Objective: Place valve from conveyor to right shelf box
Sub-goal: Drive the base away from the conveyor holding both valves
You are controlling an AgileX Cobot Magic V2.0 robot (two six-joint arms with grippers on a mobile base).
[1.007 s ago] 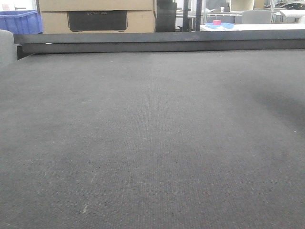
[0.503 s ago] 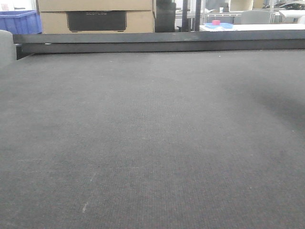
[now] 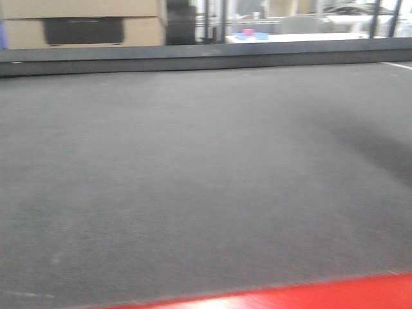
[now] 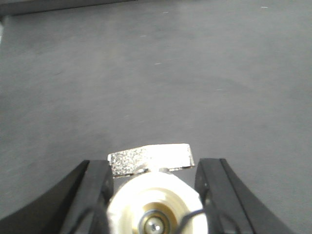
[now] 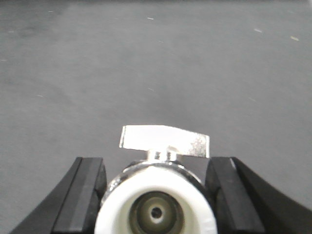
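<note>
Left gripper (image 4: 154, 169): it squeezes the left valve (image 4: 153, 207) between its two black fingers, one on each side.
Right gripper (image 5: 156, 166): it pinches the right valve (image 5: 156, 202) the same way, jaws snug on the round body.
Why held so: I think gripping the fat round part keeps each valve from slipping. The flat silver handle (image 5: 165, 139) sticks out in front, free of the fingers.
Where the valves are: both are in the grippers, over the conveyor (image 3: 193, 180). I cannot tell how high above the belt they hang.
Step now: picking up looks done. Carrying to the right shelf box is next, I think. That box is not in any view.
Far edge: a black rail (image 3: 193, 59) runs along the back of the belt, with cardboard boxes (image 3: 84, 19) behind it.
Near edge: a red strip (image 3: 322, 295) shows at the bottom right of the front view.
Open room: the belt around both grippers shows nothing else on it, so there is space to lift and turn. The front view is blurry.
</note>
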